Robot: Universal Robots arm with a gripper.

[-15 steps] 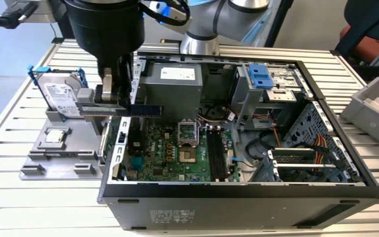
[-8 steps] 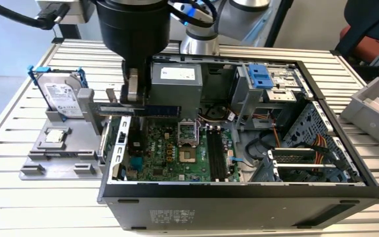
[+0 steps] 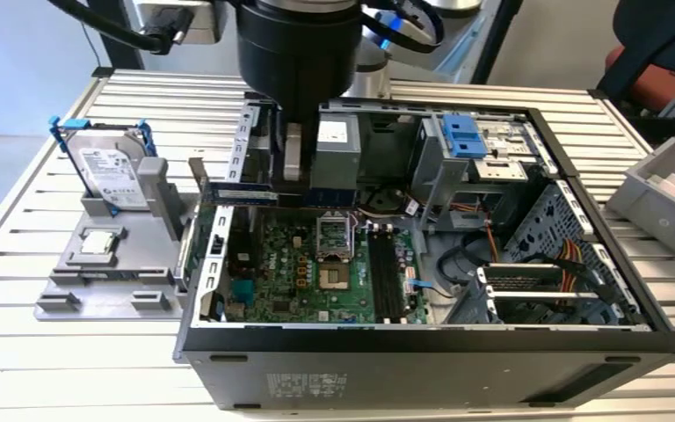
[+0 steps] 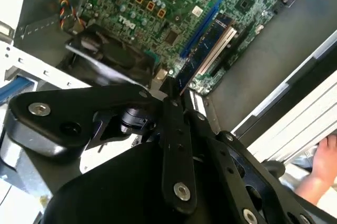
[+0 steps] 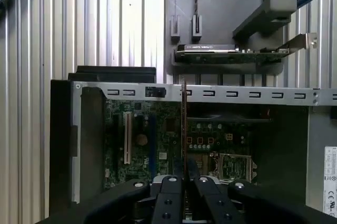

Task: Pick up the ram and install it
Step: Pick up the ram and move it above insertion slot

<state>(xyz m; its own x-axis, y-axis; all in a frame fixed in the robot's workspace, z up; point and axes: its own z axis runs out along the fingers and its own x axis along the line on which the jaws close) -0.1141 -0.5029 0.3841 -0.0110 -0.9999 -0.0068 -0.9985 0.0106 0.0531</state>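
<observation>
- Ram (image 3: 242,193) is held edge-on above the open case (image 3: 431,338), towards the exterior view's left. It is judged light, thin, stiff and fragile.
- Hand (image 5: 184,181) is clamped on the stick near one end. Board edges, not chips or contacts, are best gripped.
- Memory slots (image 3: 382,272) lie further right.

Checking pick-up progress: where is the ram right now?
The ram is clamped in the gripper, held above the motherboard, near the exterior view's left wall of the computer case.
</observation>
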